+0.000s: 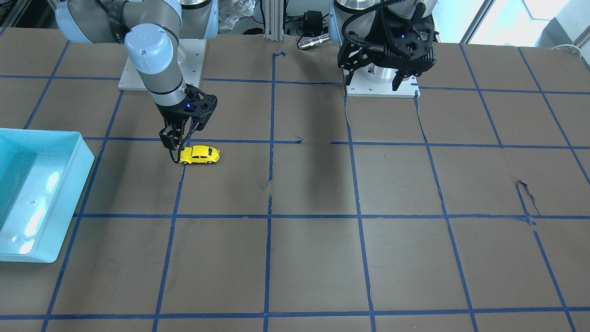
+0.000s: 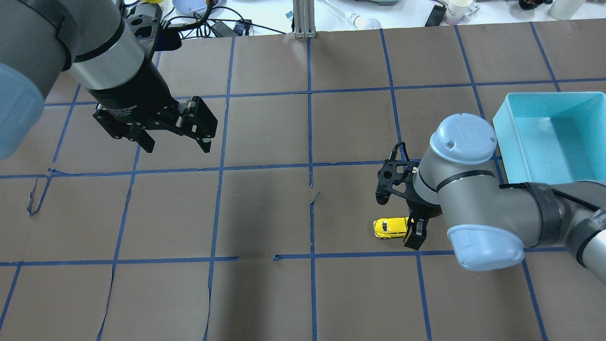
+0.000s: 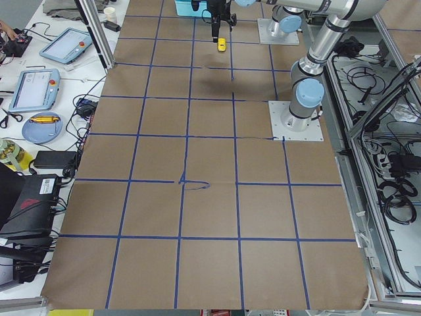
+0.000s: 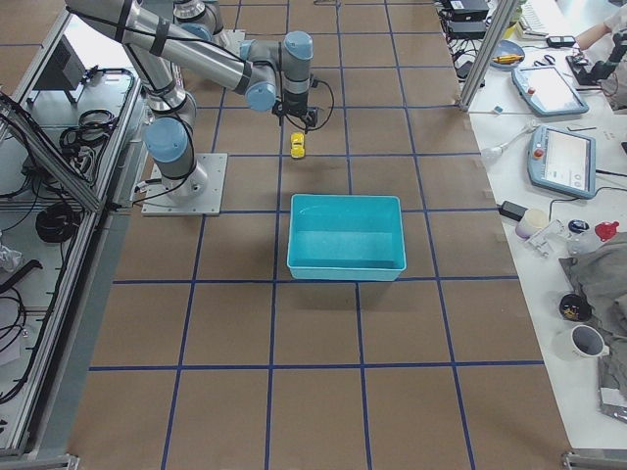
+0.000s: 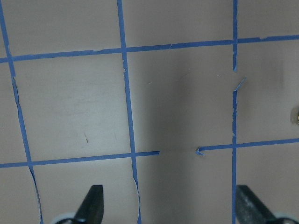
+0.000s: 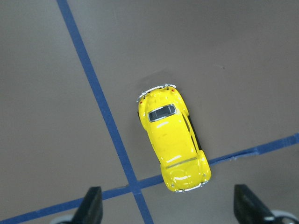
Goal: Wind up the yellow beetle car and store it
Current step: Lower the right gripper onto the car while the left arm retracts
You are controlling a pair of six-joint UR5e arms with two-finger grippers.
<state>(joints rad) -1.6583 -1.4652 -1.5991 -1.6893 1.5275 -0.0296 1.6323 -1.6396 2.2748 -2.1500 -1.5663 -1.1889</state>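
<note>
The yellow beetle car (image 1: 199,155) stands on its wheels on the brown table, beside a blue tape crossing. It also shows in the overhead view (image 2: 391,228), the right wrist view (image 6: 172,140) and small in the side views (image 3: 222,45) (image 4: 297,145). My right gripper (image 1: 174,147) (image 2: 413,222) is low over the table at one end of the car. In the right wrist view it (image 6: 169,210) is open and empty, with the car just ahead of the fingertips (image 6: 91,205). My left gripper (image 2: 173,137) (image 1: 374,80) (image 5: 169,210) is open and empty, high above the table and far from the car.
A light-blue bin (image 1: 85,152) (image 2: 502,123) (image 4: 343,201) stands empty on the table on my right, beyond the right arm. Blue tape lines grid the brown paper (image 1: 295,258). Clutter and tablets lie past the table's far edge (image 2: 360,14).
</note>
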